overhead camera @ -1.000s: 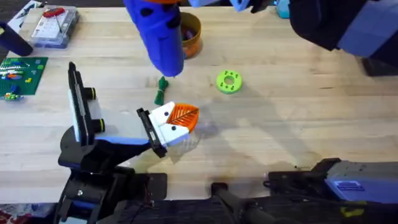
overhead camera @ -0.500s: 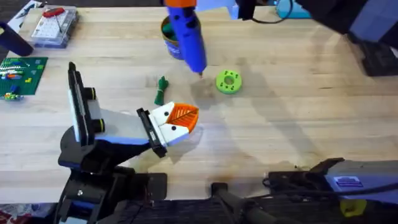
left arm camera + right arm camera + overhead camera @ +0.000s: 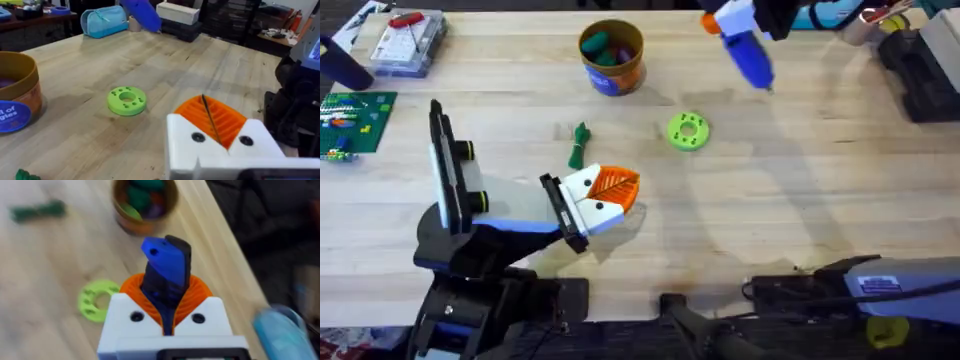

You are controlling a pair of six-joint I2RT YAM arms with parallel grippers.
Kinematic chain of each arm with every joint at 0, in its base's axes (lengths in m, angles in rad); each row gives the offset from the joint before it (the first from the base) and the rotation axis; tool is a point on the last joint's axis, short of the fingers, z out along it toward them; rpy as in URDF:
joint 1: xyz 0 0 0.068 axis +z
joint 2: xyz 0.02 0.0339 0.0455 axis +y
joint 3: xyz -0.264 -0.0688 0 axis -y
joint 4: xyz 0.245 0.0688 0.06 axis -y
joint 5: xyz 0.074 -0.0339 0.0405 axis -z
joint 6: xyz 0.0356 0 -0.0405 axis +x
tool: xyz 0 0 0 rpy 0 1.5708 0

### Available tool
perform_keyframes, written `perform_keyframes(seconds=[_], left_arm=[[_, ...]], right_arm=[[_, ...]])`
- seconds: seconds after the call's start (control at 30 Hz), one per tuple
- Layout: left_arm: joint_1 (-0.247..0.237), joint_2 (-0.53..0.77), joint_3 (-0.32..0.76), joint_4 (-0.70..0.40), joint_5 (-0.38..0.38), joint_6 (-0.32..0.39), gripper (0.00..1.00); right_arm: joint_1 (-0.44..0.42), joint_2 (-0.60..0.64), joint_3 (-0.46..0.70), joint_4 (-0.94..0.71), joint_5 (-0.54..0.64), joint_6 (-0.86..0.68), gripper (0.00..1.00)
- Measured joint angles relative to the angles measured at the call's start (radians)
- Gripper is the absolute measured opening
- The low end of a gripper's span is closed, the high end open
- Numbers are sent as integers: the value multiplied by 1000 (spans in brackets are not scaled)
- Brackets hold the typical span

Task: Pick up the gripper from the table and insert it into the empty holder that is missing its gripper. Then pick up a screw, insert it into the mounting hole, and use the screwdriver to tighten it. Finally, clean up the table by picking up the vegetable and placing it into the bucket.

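R hand (image 3: 167, 312) clamped on the screwdriver (image 3: 745, 50), holding it tilted in the air over the far right of the counter (image 3: 800, 180), tip down, well apart from everything else. L hand (image 3: 605, 195) pinched closed, nothing betw its orange pads, resting low near counter centre; no empty holder or loose gripper in view, so insert + screw steps look done, though I can't confirm the screw's tight.

What's left, as I read it: the vegetable (image 3: 580, 146) lies flat on the counter just beyond L hand, betw it and the bucket (image 3: 611, 57), which stands upright at the far edge w/ coloured bits already inside. Lime disc (image 3: 687, 131) sits to the right, apart from the veg.

Risks:
- driver held by its body at an angle; could slip or roll if set down carelessly near the counter edge.
- veg is slim and flat, so a pinch could skid off or push it away.
- wrong-target grab: the disc is near and also green.
- bucket is small and light-looking; a low approach could knock it over and spill the contents.
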State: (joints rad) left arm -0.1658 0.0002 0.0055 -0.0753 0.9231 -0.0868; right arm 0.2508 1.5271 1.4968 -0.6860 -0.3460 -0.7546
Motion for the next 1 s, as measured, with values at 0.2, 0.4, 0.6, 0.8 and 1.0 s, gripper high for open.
perform_keyframes(seconds=[0.2, 0.4, 0.6, 0.8, 1.0], left_arm=[[0, 0, 0, 0, 0, 0, 12], [0, 0, 0, 0, 0, 0, 12], [0, 0, 0, 0, 0, 0, 6], [0, 0, 0, 0, 0, 0, 5], [0, 0, 0, 0, 0, 0, 5]], right_arm=[[2, 24, 0, -82, 299, -84, 51], [-20, 96, 0, -161, 406, -120, 50], [-75, 175, 0, -201, 430, -210, 49], [-138, 331, 0, -211, 444, -353, 46], [-141, 434, 0, -199, 460, -499, 45]])
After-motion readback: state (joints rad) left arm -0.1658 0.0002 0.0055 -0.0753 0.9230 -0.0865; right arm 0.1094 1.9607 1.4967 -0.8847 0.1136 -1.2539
